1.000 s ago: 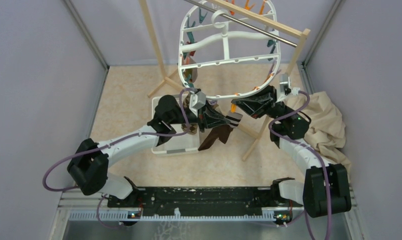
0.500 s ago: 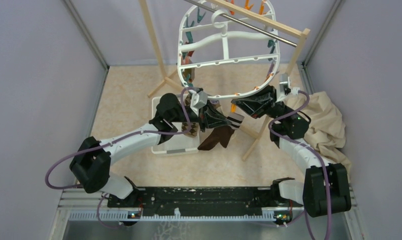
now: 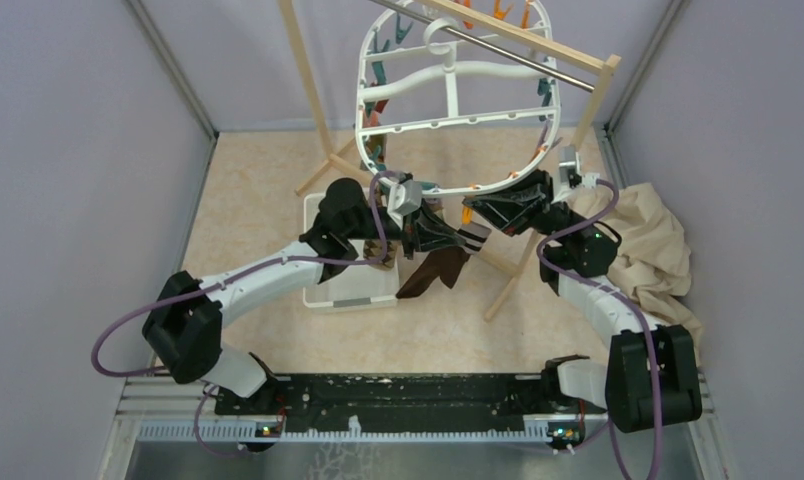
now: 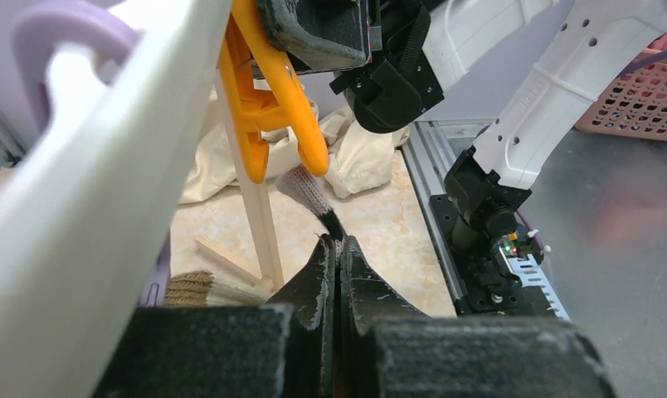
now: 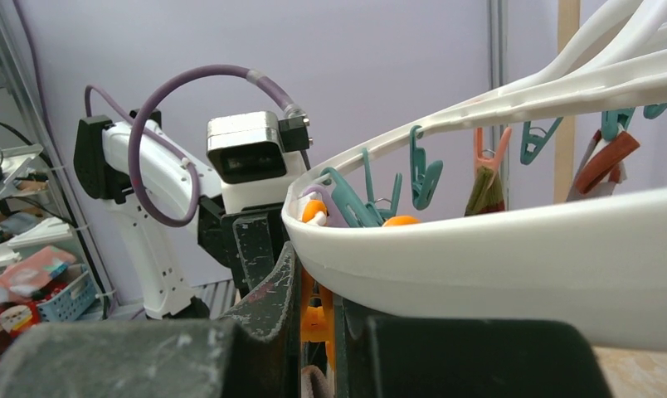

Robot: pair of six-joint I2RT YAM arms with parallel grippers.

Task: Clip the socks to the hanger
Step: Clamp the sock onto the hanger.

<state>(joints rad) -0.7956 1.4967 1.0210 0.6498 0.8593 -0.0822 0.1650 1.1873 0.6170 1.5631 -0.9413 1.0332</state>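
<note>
Top external: left gripper (image 3: 450, 238) clamping dark brown fabric sock with cream cuff (image 3: 433, 272). Toe is hanging down and cuff is being offered up to orange plastic peg (image 3: 466, 213) on near rim of large white oval plastic hanger (image 3: 361, 100). Right gripper (image 3: 481, 213) is closing on that peg, probably squeezing mouth open for cuff. Left wrist: cuff is sitting just under peg tips, not yet between them. Left arm is reaching forward, wrist raised. Right arm is holding still, wrist turned inward.
</note>
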